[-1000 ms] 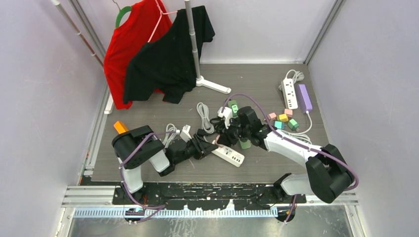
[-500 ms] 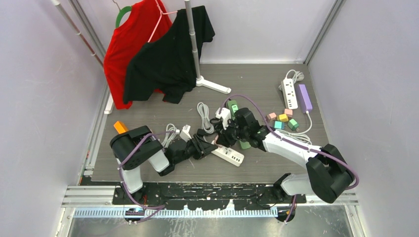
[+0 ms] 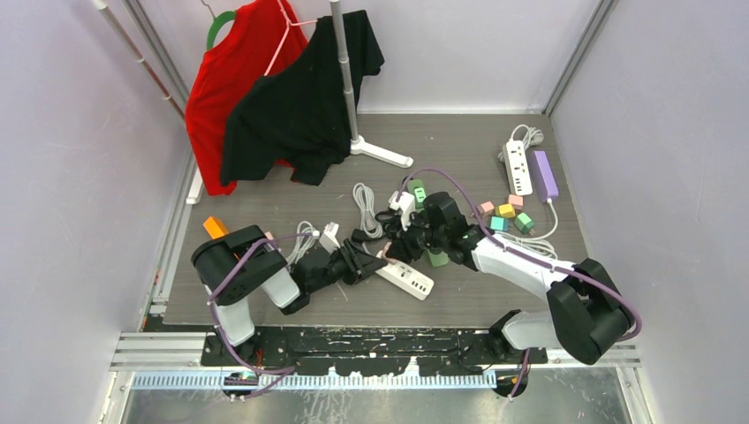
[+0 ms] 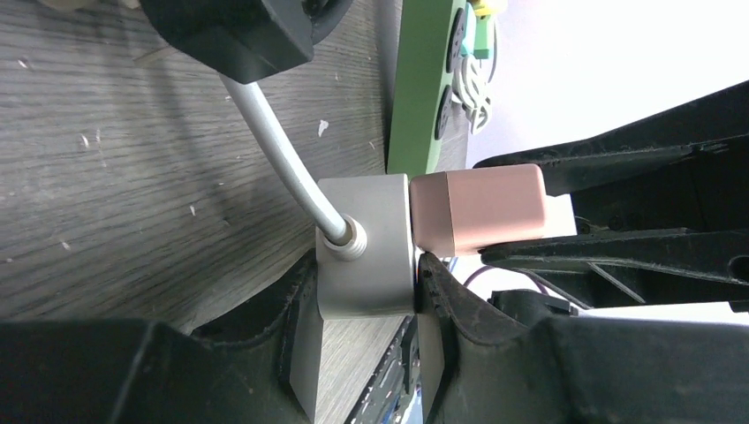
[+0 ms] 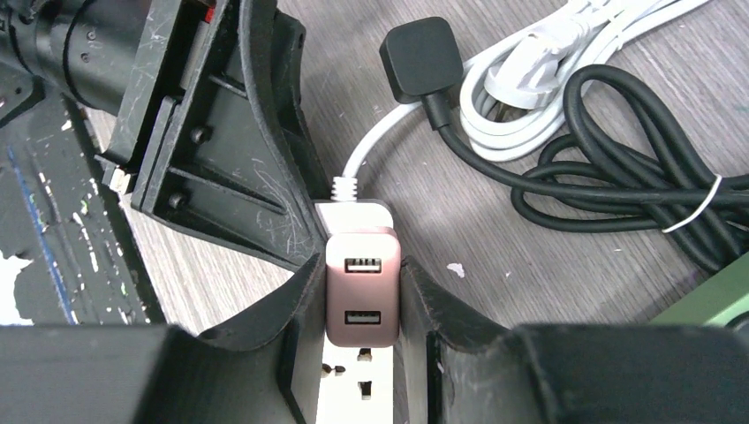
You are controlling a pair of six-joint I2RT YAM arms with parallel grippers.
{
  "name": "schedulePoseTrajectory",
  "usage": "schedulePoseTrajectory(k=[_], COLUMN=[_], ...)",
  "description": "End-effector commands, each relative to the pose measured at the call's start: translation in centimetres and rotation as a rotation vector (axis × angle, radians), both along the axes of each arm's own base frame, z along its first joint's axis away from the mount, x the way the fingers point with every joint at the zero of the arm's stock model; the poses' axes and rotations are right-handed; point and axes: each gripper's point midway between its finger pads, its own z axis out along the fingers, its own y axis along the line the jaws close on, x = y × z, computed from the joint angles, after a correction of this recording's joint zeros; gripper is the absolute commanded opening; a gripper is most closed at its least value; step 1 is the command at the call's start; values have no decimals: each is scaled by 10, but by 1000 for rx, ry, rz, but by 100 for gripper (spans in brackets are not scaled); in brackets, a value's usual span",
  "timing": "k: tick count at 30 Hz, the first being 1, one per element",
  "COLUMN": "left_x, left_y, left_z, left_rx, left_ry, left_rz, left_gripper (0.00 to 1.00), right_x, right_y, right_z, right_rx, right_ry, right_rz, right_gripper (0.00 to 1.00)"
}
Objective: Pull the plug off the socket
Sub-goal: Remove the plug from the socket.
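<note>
Two arms brace for the pull: the left end effector (image 4: 366,284) clamps the cable end of the white strip (image 4: 365,258) on the worktop (image 3: 459,146), while the right end effector (image 5: 362,305) is closed narrowly on the sides of the pink plug (image 5: 363,265). The plug sits in the strip's end socket, mid-worktop between the two arms.

By the look of it, both grips are made and the pull itself is left to do. The plug is not yet clear of the strip, and its pink body touches the strip's face.

The left wrist camera gives the side-on view. It shows the plug slightly tilted against the strip, with the grey cord (image 4: 274,146) leaving the clamped end, and a green strip (image 4: 419,106) lying just behind. No pins are visible, so it cannot be told whether they have started to slide out.

The right wrist camera looks straight down on the plug's two USB ports and the free sockets beyond it. It also shows a black plug (image 5: 422,57) and coiled black cable (image 5: 618,177) nearby.

Only the top camera shows both arms meeting, the spare strips (image 3: 518,166) at far right and the shirts (image 3: 265,88) hanging at the back.
</note>
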Motion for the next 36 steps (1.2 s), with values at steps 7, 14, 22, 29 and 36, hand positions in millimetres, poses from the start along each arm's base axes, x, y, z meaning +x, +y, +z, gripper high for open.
schedulePoseTrajectory(k=[7, 14, 22, 29, 36], left_x=[6, 20, 13, 19, 21], left_y=[7, 20, 17, 24, 23], left_z=[-3, -1, -8, -7, -5], left_rx=[68, 47, 76, 91, 109], left_ry=[-74, -77, -68, -76, -72], left_rz=[13, 38, 1, 17, 6], left_gripper=[0, 0, 0, 0, 0], right_x=[40, -14, 35, 12, -15], right_y=[-9, 26, 5, 9, 47], right_z=[35, 30, 32, 36, 30], right_rx=[88, 143, 88, 174, 129], right_ry=[-1, 113, 15, 136, 50], right_rz=[-179, 53, -177, -60, 16], right_gripper=[1, 1, 1, 1, 1])
